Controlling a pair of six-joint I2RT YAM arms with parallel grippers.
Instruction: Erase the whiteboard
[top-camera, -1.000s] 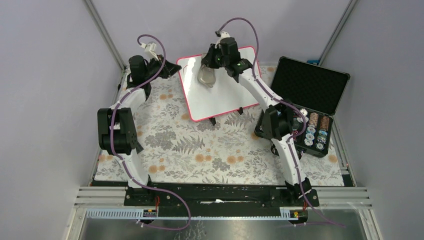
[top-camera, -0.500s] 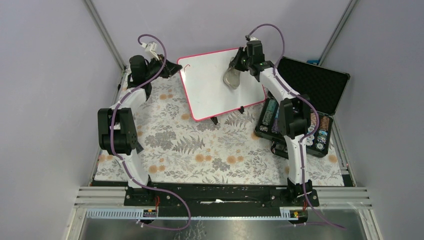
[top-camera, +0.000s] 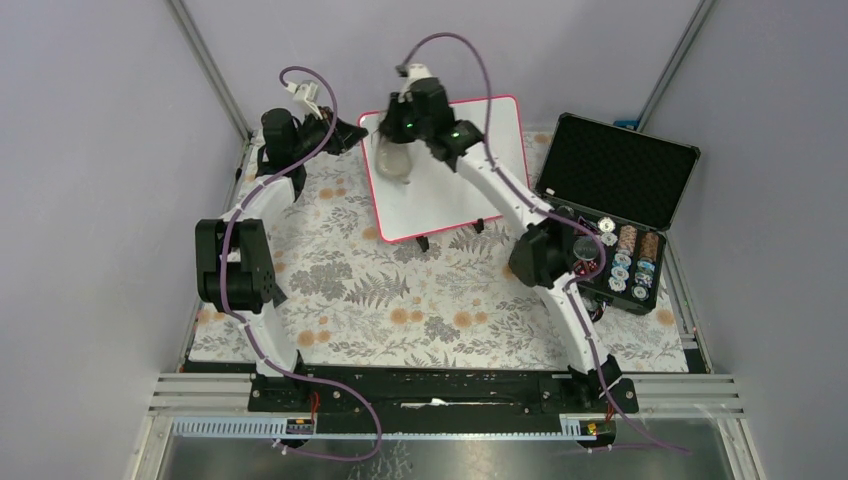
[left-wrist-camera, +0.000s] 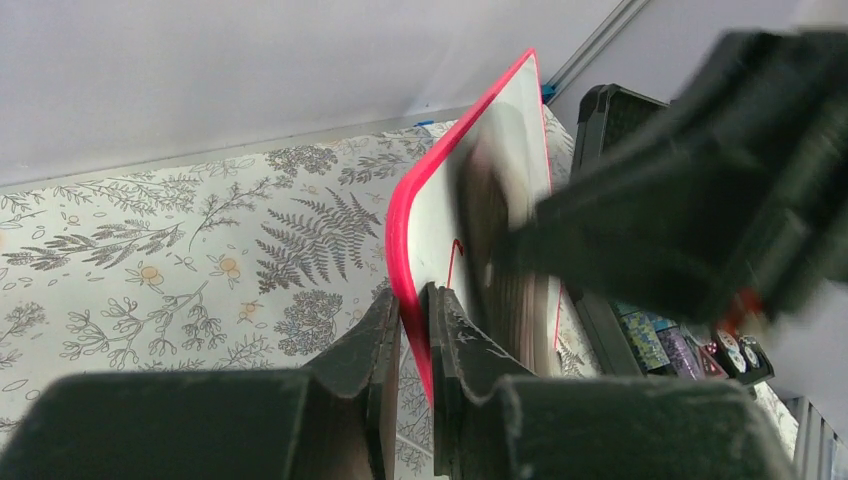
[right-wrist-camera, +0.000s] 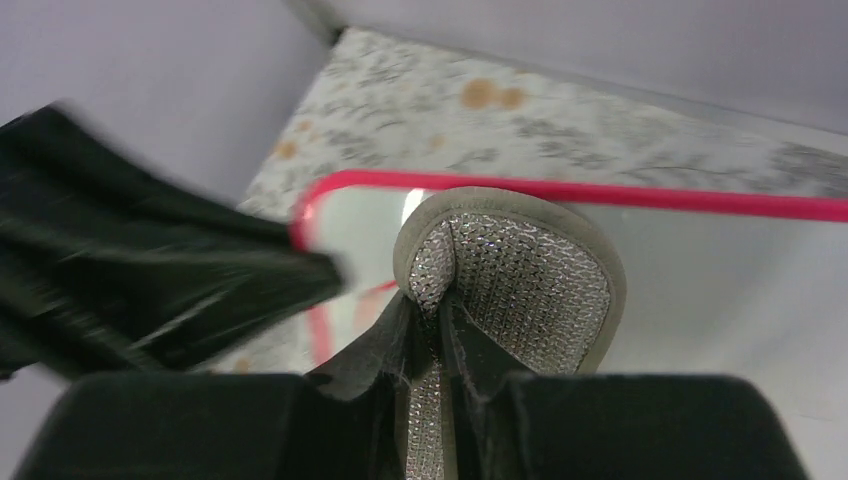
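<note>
Top external view: the whiteboard (top-camera: 455, 195) sits tilted by the far edge of the surface (top-camera: 400, 300), about midway along that edge, with small black feet (top-camera: 425, 241) showing under its near side. The left pincer (top-camera: 350, 132) reaches in from the far left corner of the surface and meets the board's pink-red frame at the board's far left corner. The right arm stretches across the board from the right, and the right pincer (top-camera: 398, 142) carries a grey pad (top-camera: 393, 164) over the left part of the white face. An open black case (top-camera: 620, 160) with rows of coloured chips (top-camera: 625, 262) lies near the right edge of the surface, just beside the board.

In the left wrist view, the left pincer (left-wrist-camera: 413, 305) is narrow, its two fingers closed on either side of the frame of the whiteboard (left-wrist-camera: 440, 225). A thin red stroke (left-wrist-camera: 455, 262) shows on the white face just past the fingers. The right arm fills the right of this view as a dark blur.

In the right wrist view, the right pincer (right-wrist-camera: 432, 320) is clamped on the back of the grey pad (right-wrist-camera: 530, 270), which has a pale rim and a glittering mesh face. The pad lies over the whiteboard (right-wrist-camera: 700, 280) close to its rounded corner; whether it presses on the face cannot be told. A red stroke (right-wrist-camera: 372, 292) lies just left of the pad. The left pincer appears there as a dark blur at the corner.
</note>
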